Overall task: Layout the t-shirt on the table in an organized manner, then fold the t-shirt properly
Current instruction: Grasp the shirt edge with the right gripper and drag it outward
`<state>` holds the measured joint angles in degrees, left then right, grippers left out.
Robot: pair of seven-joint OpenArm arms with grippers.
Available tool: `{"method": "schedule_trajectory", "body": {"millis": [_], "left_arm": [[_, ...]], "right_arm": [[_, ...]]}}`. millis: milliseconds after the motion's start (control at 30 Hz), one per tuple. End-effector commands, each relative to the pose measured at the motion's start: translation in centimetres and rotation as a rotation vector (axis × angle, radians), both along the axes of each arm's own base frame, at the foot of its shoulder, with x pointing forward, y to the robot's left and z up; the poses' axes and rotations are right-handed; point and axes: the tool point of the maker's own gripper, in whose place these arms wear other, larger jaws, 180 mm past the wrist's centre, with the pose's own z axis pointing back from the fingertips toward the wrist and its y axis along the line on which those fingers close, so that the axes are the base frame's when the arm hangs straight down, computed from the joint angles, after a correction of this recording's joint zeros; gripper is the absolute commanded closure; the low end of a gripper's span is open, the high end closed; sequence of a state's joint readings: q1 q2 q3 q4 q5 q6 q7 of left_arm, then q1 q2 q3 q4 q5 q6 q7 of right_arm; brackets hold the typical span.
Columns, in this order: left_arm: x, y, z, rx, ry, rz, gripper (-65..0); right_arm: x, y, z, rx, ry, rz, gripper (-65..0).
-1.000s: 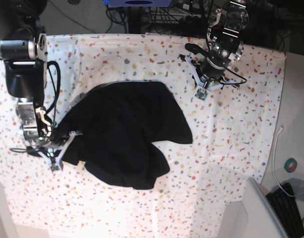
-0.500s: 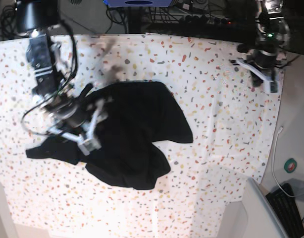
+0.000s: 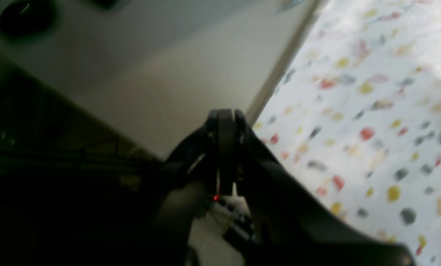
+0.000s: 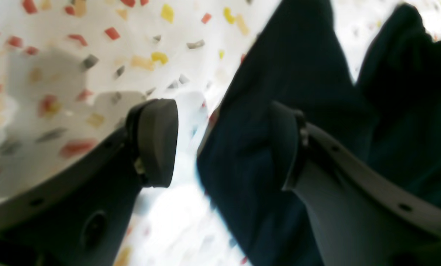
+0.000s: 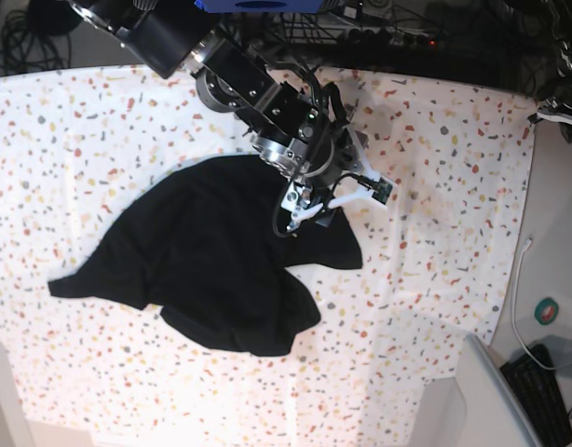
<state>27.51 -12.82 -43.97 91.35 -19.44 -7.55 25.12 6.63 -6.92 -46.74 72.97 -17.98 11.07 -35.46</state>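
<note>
The black t-shirt (image 5: 221, 270) lies crumpled in the middle of the speckled table (image 5: 435, 233), with one sleeve (image 5: 81, 284) stretched out to the left. My right gripper (image 5: 334, 200) hovers at the shirt's upper right edge. In the right wrist view this gripper (image 4: 222, 144) is open, and the t-shirt (image 4: 290, 74) has its edge in the gap and under the right finger (image 4: 286, 147). My left gripper (image 3: 222, 122) is shut on nothing, over the table's edge; in the base view only a sliver of this gripper (image 5: 567, 110) shows at the far right.
A plain grey-white side surface (image 5: 551, 233) with a thin cable (image 5: 517, 279), a round teal object (image 5: 547, 310) and a keyboard (image 5: 547, 391) lies right of the table. Dark equipment and cables (image 5: 379, 28) stand behind the far edge.
My right gripper has opened and let go of the sleeve, which now lies stretched left. That arm swung across to the shirt's upper right edge. My left arm moved off to the table's right edge.
</note>
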Motion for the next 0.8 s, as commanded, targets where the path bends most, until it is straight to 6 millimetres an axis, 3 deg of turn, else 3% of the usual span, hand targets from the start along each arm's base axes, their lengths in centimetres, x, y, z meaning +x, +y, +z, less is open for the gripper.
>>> {"method": "schedule_trajectory", "body": {"millis": [0, 167, 367, 400, 467, 500, 533, 600, 767], "left_arm": [[0.4, 0.7, 1.1, 0.028, -0.032, -0.003, 0.0], [-0.6, 1.4, 0.4, 0.02, -0.013, 0.03, 0.0], [-0.4, 1.2, 0.2, 0.012, -0.012, 0.023, 0.0], [-0.2, 1.2, 0.2, 0.012, -0.016, 0.023, 0.0], [-0.1, 1.1, 0.2, 0.011, -0.018, 0.024, 0.0], [-0.1, 1.1, 0.2, 0.011, -0.019, 0.024, 0.0], [-0.1, 1.1, 0.2, 0.011, -0.019, 0.024, 0.0], [0.5, 1.1, 0.5, 0.013, -0.033, 0.023, 0.0], [0.8, 1.1, 0.5, 0.015, -0.037, 0.022, 0.0]], "right_arm": [[0.8, 0.7, 0.5, 0.02, -0.026, 0.003, -36.8], [2.1, -0.9, -2.0, -0.031, -0.027, -0.064, -36.8], [1.6, -2.2, -4.1, -0.085, 0.013, -0.077, -35.6], [1.4, -2.2, -4.2, -0.084, 0.015, -0.077, -31.7], [1.0, -2.1, -4.1, -0.076, 0.018, -0.078, -14.4], [0.9, -1.8, -3.6, -0.061, 0.013, -0.078, -2.0], [0.6, -1.5, -3.2, -0.042, 0.01, -0.079, 0.0], [0.0, -2.2, -2.6, -0.016, -0.001, -0.093, 0.0], [0.1, -5.4, 2.0, 0.107, -0.069, -0.203, 0.0]]}}
